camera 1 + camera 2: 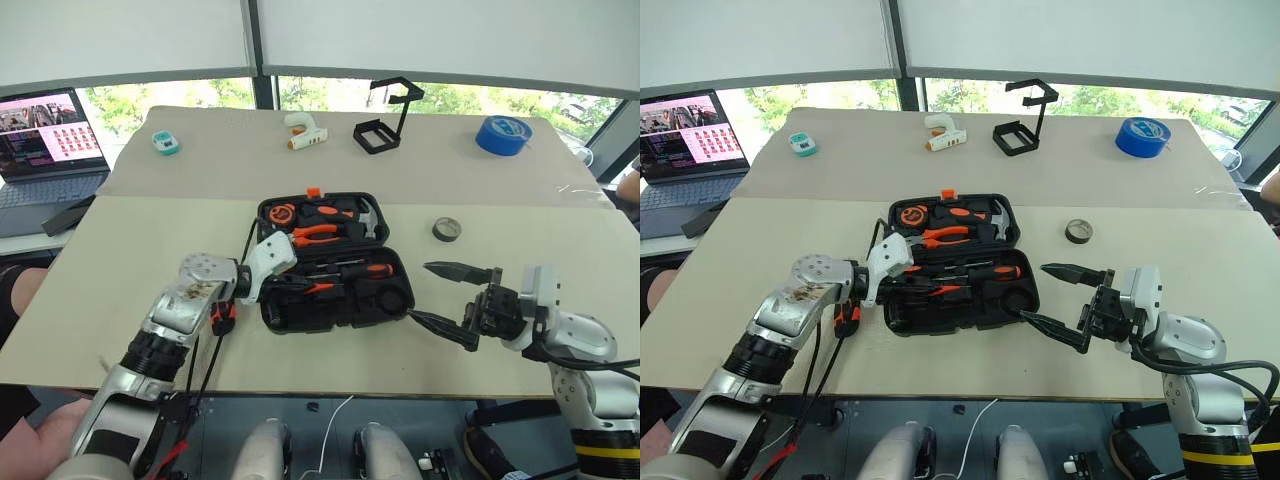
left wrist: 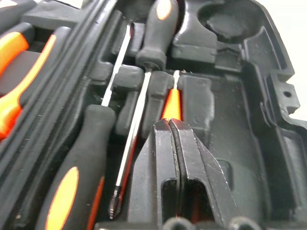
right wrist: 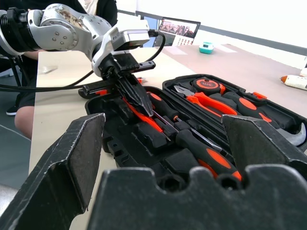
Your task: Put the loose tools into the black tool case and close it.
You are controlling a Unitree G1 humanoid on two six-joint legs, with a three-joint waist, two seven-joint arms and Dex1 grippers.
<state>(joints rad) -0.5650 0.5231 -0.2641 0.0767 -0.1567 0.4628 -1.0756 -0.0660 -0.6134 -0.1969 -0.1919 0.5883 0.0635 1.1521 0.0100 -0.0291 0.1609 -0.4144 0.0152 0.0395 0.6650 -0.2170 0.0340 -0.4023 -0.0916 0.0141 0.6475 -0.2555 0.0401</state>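
Case: the black tool case (image 1: pixel 335 262) lies open at the centre of the frame, lid half toward the top, tray half toward me; its orange latch (image 1: pixel 313 192) sits on the far edge.
Left gripper: my left gripper (image 3: pixel 144 106) is clenched, its black fingers (image 2: pixel 184 163) pressed flat together, the tips lowered into the tray half's left part. A thin orange tool (image 2: pixel 171 103) lies just past the tips; whether they pinch it I cannot tell (the tips cover its near end).
Right gripper: my right gripper (image 1: pixel 447 297) is released, jaws spread wide, hanging at lower right of the frame, just beside the case's right edge and touching nothing.
Stowed tools: screwdrivers (image 1: pixel 345 270) with orange-and-black handles lie in the tray slots; pliers (image 1: pixel 316 233) and a tape measure (image 1: pixel 282 213) fill the lid half.
Loose item: a small dark tape roll (image 1: pixel 447 230) rests on the table (image 1: pixel 130 260), right of the case and well apart from it.
Hard to see: the tray's left end is hidden behind my left wrist in the head views.
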